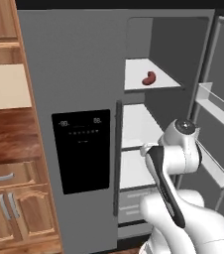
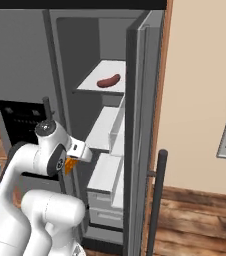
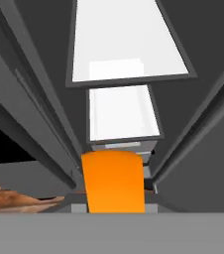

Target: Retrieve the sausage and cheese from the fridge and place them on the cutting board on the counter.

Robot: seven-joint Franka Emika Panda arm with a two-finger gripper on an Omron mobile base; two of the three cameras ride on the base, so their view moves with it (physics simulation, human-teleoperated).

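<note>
Here the gripper point(image 2: 71, 165) is clamped on the cheese point(image 3: 114, 181), a smooth, flat-faced orange-yellow wedge that sits right between the finger tips in the hand view and peeks out as a small orange corner under the white hand in the right base view. Above the gripper and further into the fridge point(image 1: 74, 79), the sausage point(image 1: 149, 78) lies on the upper white shelf point(image 1: 134, 74), a glossy dark red-brown link bent like a bean, well apart from the hand. Beyond the held wedge run the lower white shelves and a boxy white drawer point(image 3: 123, 119), all flat and matte between dark grey walls. The fridge front is plain grey metal with a black glossy dispenser panel point(image 1: 81, 149) and a dark vertical handle point(image 1: 118, 149), off to the gripper's left. The open door point(image 2: 140, 125) stands to the gripper's right, with clear door bins point(image 1: 218, 106) on its inner face. Light wood cabinets point(image 1: 10, 198) with silver handles sit further left.
</note>
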